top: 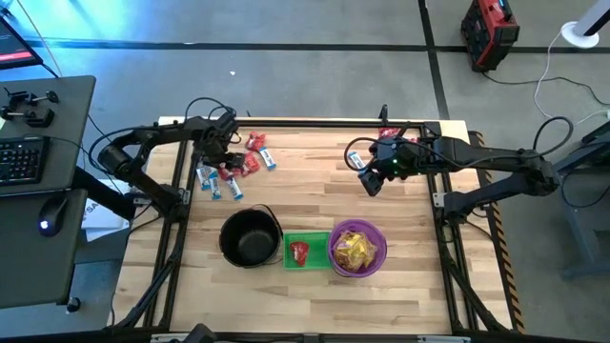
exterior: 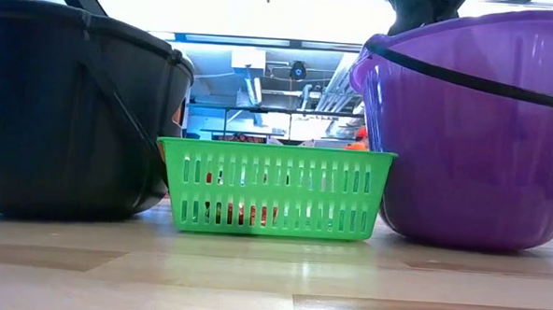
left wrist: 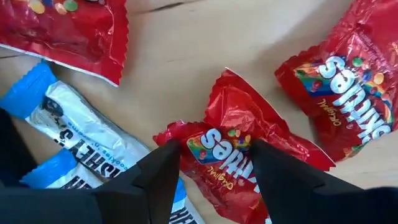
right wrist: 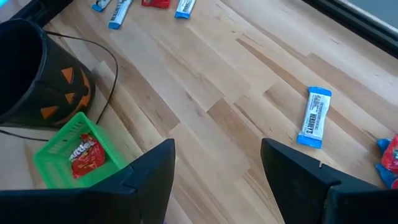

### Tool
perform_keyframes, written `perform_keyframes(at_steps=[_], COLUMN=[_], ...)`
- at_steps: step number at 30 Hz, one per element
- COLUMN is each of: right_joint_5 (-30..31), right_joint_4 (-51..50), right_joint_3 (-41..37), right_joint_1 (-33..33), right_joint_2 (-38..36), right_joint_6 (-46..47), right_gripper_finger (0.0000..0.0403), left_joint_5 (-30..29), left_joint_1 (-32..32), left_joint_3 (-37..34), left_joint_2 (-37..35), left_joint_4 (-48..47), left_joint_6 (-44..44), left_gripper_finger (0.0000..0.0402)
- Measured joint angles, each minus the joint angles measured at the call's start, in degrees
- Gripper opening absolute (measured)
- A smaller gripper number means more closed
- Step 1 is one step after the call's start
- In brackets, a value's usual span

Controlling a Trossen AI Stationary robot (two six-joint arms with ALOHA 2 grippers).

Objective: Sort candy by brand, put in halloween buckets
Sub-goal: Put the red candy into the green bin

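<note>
Left gripper point(top: 225, 160) over the candy cluster; right gripper point(top: 370, 178) waiting above bare counter point(top: 315, 181).

In the left wrist view the left fingers point(left wrist: 158, 177) stand spread on either side of a red Skittles pack point(left wrist: 239, 149), lying flat with its long axis running diagonally; whether the tips touch it cannot be made out. A blue-and-white bar point(left wrist: 74, 134) just beside it is partly hidden by the fingers. The right fingers point(right wrist: 149, 171) are open and hold nothing. A lone blue-and-white bar point(right wrist: 314, 117) lies near the counter's far edge. The black pail point(top: 250, 236), green basket point(top: 305, 251) and purple bucket point(top: 357, 250) sit in a row around the middle of the counter, with open wood between them and the candies.
</note>
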Motion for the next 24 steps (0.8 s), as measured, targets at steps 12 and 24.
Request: perform_keyframes(at_steps=[12,24], right_joint_5=[0.8,8.9], right_joint_4=[1.1,11.5], right_joint_3=[0.0,0.0], right_joint_1=[0.0,-0.1], right_joint_2=[0.0,0.0], right_joint_6=[0.5,-0.1], right_gripper_finger=[0.0232,0.0232], left_joint_5=[0.9,8.7], left_joint_1=[0.0,-22.4], left_joint_3=[0.7,9.7], left_joint_2=[-6.1,-24.6], left_joint_4=[-0.4,2.0], left_joint_6=[3.4,1.6], left_gripper_finger=[0.0015,0.0])
